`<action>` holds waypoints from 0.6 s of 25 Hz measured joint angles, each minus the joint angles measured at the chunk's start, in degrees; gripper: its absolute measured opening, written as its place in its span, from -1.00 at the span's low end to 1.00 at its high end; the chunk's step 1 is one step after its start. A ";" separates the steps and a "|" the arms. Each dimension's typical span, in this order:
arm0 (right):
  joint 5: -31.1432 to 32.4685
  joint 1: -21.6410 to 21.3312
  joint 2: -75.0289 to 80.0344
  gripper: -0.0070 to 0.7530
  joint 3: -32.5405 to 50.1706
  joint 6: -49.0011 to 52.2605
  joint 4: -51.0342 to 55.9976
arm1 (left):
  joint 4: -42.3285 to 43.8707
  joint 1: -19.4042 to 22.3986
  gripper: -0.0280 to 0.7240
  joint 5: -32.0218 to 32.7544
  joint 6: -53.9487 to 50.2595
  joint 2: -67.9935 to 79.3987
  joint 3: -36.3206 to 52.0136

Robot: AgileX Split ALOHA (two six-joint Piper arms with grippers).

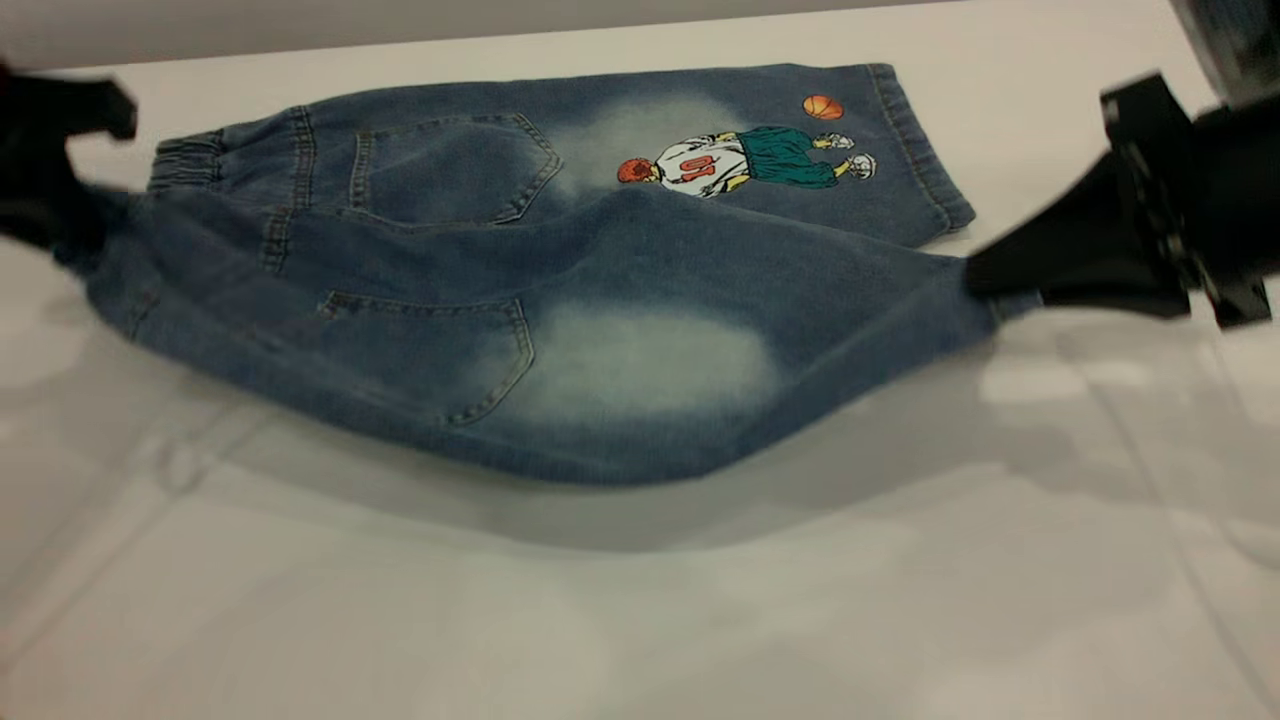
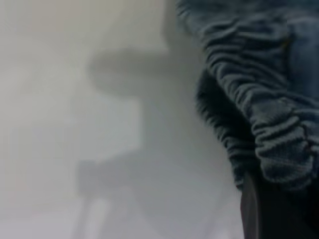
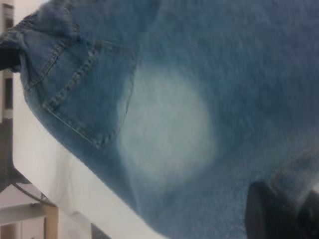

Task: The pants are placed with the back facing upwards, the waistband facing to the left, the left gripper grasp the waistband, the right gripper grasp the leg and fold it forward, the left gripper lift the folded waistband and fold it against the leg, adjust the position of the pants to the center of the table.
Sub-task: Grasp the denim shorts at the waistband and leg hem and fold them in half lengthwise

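The shorts (image 1: 560, 290) lie across the middle of the white worktop (image 1: 640, 620), back side up, both back pockets showing. The near half of them is lifted clear of the surface and casts a broad shadow below it.

At 9 o'clock in the exterior view, the left end effector (image 1: 60, 215) is closed on the gathered waistband (image 1: 185, 160) at its near corner. The left wrist view shows the ruffled elastic (image 2: 279, 149) bunched against a dark finger (image 2: 269, 214), held above the worktop.

At 3 o'clock, the right end effector (image 1: 985, 275) is pinched onto the hem end of the plain leg (image 1: 640, 360), the one with the pale oval patch. In the right wrist view that patch (image 3: 167, 129) fills the middle, with a back pocket (image 3: 87, 89) beside it and a dark finger (image 3: 279, 209) pressed on the denim.

Between the two grips the plain leg hangs in a shallow sag, its lower edge at about 6 o'clock of the shorts. The other leg, with the basketball-player print (image 1: 745, 160) and an orange ball (image 1: 822, 107), lies flat on the worktop toward 12 o'clock, its hem (image 1: 920, 150) pointing to 2 o'clock.
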 joint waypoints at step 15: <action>-2.98 0.00 0.00 -0.94 -15.67 7.63 -3.45 | -2.92 -1.49 -0.62 4.81 3.24 1.29 -13.49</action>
